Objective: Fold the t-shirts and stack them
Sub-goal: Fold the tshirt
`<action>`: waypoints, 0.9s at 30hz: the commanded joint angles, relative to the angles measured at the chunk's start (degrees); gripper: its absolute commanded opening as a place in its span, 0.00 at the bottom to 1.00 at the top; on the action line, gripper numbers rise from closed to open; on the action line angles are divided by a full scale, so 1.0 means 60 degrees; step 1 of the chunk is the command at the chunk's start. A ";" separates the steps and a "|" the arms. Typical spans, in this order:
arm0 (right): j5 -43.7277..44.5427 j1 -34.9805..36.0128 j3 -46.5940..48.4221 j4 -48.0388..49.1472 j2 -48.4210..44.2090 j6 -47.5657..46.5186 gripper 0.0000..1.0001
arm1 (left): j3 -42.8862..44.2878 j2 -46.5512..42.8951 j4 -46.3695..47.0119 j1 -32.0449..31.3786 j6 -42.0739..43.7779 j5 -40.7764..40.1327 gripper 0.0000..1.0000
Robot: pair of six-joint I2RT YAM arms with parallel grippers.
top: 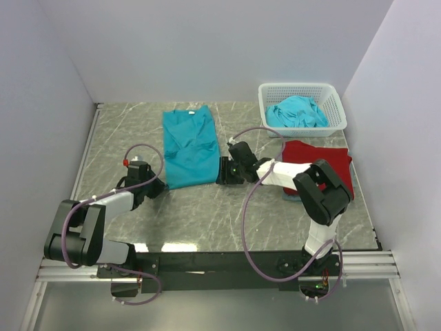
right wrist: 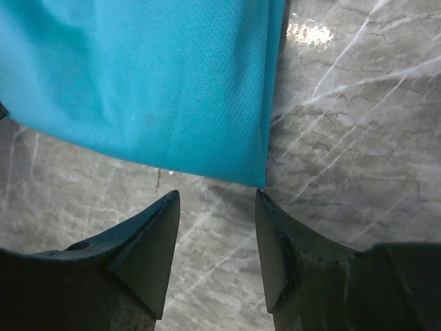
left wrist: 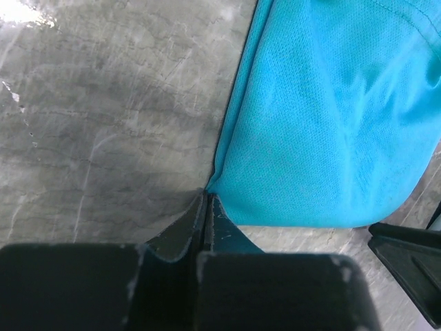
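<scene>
Teal t-shirt [top: 189, 148], grey-veined marble table [top: 227, 214]

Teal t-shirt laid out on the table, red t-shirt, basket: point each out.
teal t-shirt [top: 189, 148], top external view, middle of its body.
red t-shirt [top: 313, 152], top external view, its far half.
basket [top: 296, 86], top external view, far rim.

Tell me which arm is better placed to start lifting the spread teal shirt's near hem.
Left. The left arm has its jaws shut on the near left corner of the teal shirt. The right arm has open jaws, just short of the near right corner.
</scene>
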 commanded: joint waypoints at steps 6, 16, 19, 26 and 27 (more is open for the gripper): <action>0.0741 0.0049 0.0716 -0.0271 0.0298 -0.0154 0.53 | -0.0005 -0.0192 -0.0251 0.0012 0.0462 0.0116 0.01; 0.0756 0.0035 0.0804 -0.0315 0.0694 -0.0389 0.39 | -0.0122 -0.0354 -0.0046 0.0012 0.0477 0.0174 0.01; 0.0741 0.0035 0.0614 -0.0008 0.0621 -0.0447 0.20 | -0.0181 -0.0295 0.0085 0.0012 0.0492 0.0277 0.01; 0.0536 0.0078 0.0072 0.0037 0.0241 -0.0433 0.00 | -0.0795 -0.0631 0.0130 -0.0134 0.0213 0.0512 0.01; 0.0507 0.0108 -0.0190 0.0037 0.0095 -0.0418 0.00 | -0.0869 -0.0908 -0.0088 -0.0178 0.0155 0.0482 0.01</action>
